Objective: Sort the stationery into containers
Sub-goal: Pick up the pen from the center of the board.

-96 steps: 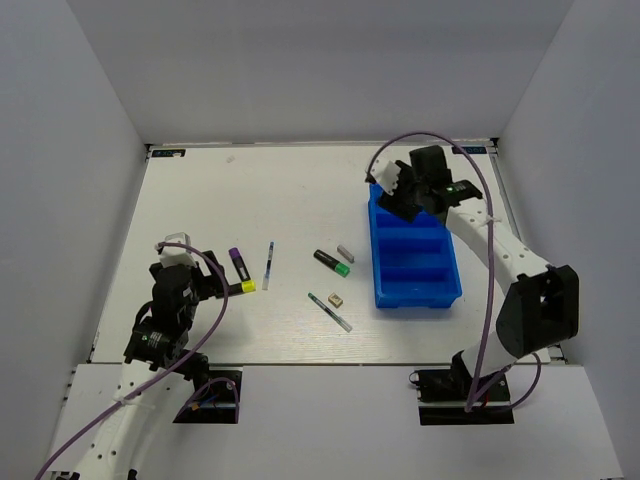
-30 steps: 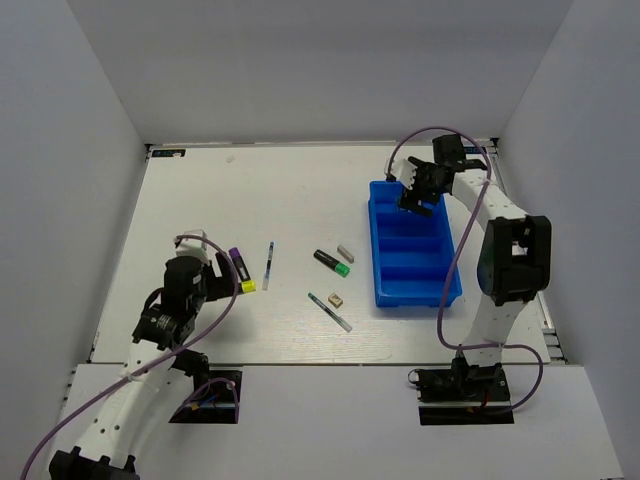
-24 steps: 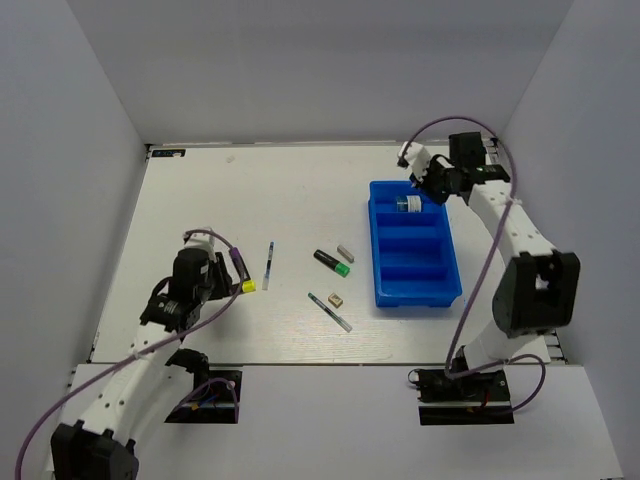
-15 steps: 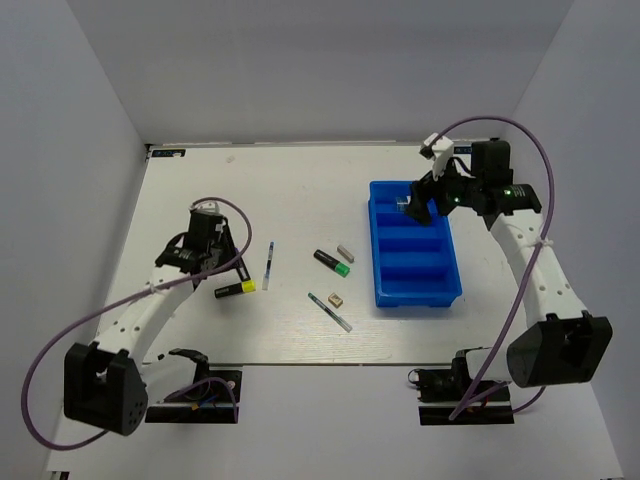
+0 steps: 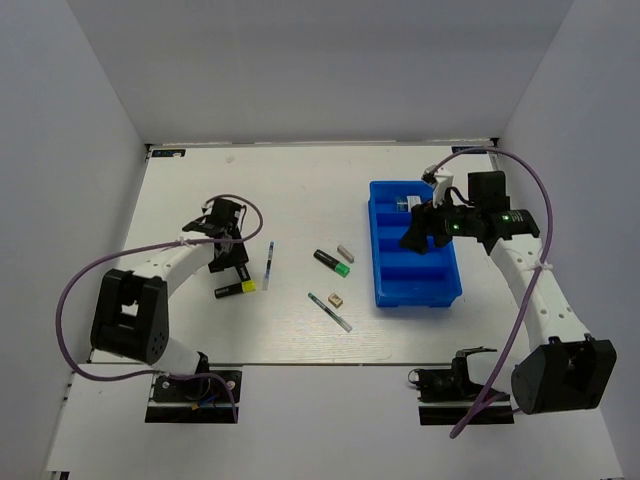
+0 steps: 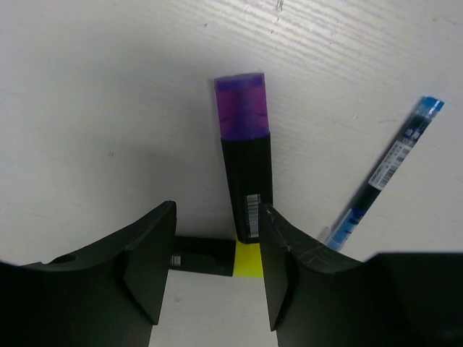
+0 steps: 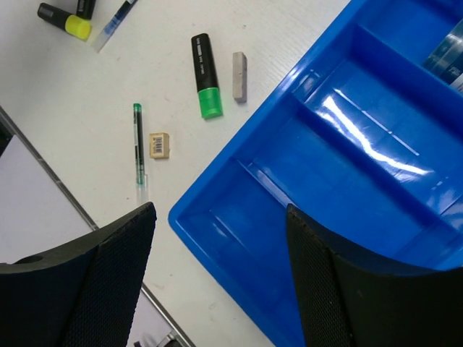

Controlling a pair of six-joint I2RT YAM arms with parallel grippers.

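My left gripper point(image 5: 238, 268) is open and low over the table. In the left wrist view point(image 6: 217, 278) its jaws straddle the near end of a black marker with a purple cap point(image 6: 244, 181), which lies against the right finger point(image 6: 289, 275). A black marker with a yellow cap point(image 5: 235, 289) lies crosswise just below it point(image 6: 217, 256). My right gripper point(image 5: 415, 232) is open and empty above the blue tray point(image 5: 415, 297); in the right wrist view the gripper point(image 7: 217, 289) hangs over the tray's point(image 7: 217, 238) near compartments. A blue-white box point(image 5: 405, 203) lies in the far compartment.
On the table between the arms lie a thin pen with blue end point(image 5: 267, 264), a green-capped marker point(image 5: 332, 262), a grey eraser point(image 5: 346, 251), a tan eraser point(image 5: 336, 299) and a thin green pen point(image 5: 330, 312). White walls enclose the table.
My right gripper let go of the blue-white box in the tray's far compartment and moved back over the tray's middle. My left arm swung round and came down over the purple-capped marker.
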